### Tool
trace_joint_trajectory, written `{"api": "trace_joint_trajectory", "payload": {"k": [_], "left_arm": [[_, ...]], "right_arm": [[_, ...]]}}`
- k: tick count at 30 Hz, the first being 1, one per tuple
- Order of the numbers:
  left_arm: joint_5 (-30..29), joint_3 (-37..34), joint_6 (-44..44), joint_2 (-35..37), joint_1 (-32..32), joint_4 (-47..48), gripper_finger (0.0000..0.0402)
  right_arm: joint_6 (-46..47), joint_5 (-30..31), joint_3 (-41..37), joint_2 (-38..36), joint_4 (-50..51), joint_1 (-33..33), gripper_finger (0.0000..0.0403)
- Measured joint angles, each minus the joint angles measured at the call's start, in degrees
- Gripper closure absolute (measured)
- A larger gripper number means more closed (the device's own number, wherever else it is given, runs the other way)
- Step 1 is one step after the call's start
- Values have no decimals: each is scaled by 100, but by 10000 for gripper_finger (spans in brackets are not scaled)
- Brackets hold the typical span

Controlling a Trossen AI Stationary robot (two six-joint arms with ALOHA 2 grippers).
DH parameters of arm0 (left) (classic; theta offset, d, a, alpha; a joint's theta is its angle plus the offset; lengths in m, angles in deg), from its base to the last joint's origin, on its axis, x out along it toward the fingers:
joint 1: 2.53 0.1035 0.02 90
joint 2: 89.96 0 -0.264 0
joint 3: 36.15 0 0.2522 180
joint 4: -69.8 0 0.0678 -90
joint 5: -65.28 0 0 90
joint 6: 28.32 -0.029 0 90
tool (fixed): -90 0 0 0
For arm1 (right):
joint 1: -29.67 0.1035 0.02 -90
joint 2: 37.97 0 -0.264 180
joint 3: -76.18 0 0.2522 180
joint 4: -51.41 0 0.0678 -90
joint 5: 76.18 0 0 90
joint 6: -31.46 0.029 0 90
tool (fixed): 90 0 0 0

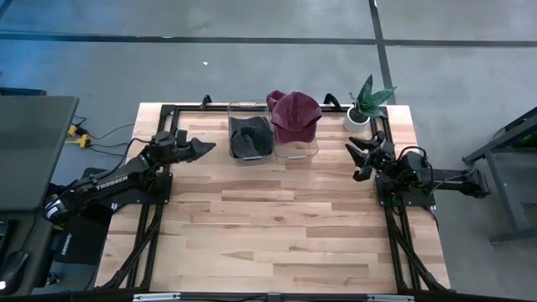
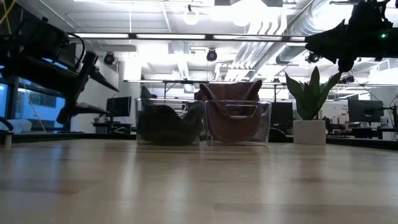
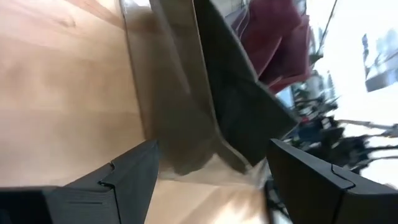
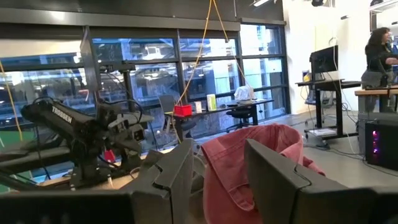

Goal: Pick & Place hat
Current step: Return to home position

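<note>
Atop right bin, red cap crumpled, brim direction unclear; both jaws open, empty.

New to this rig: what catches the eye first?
A red cap bulges out of the right bin at the far edge of the table, beside the left bin holding a dark cap. The left claw and right claw hang open, empty, on either side.

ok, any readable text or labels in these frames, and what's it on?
"TROSSEN": white letters along the left arm; the right wrist view shows the same word on it.
White marking on the dark box off the table's left edge: too small to read.
No text shows on the red cap or the white pot.
</note>
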Motion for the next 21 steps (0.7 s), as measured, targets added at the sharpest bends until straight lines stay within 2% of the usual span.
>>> {"api": "trace_joint_trajectory", "payload": {"k": [8, 21], "left_arm": [[-15, -2, -1437, 2, 0, 271, 115], [-11, -4, -1446, 2, 0, 279, 115]], "right_arm": [[21, 0, 0, 0, 0, 0, 263], [39, 0, -2, 0, -2, 0, 263]]}}
